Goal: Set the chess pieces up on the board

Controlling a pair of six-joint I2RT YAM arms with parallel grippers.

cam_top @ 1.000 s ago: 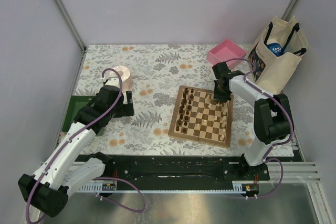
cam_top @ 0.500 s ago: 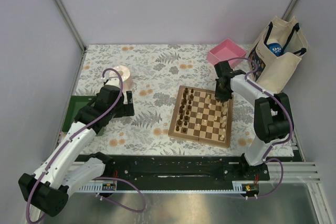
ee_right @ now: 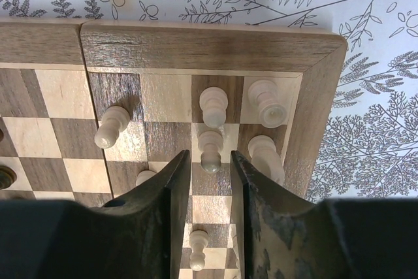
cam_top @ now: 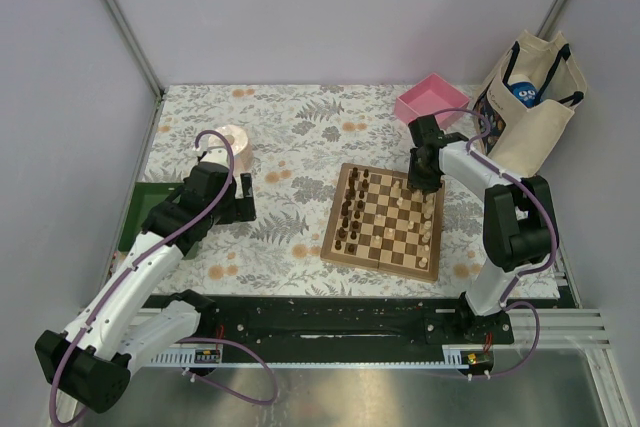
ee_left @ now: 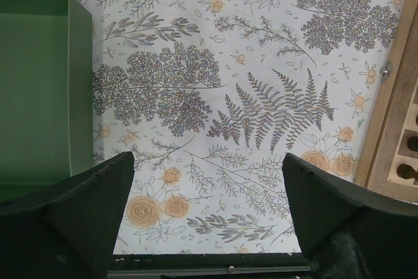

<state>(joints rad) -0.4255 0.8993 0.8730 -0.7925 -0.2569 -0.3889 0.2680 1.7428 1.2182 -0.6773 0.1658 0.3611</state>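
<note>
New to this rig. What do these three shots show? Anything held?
Two robot arms are bolted at the near edge of a floral-clothed table. The wide picture comes from a fixed camera above and behind them; the other two come from a camera on each wrist. On the table are a chessboard, dark pieces along its left side and pale pieces along its right, a pink tray, a tote bag and a green tray. The left hand is open over bare table, holding nothing. The right hand is over the board's far right corner, fingers slightly apart either side of a standing pale pawn, not gripping it.
</note>
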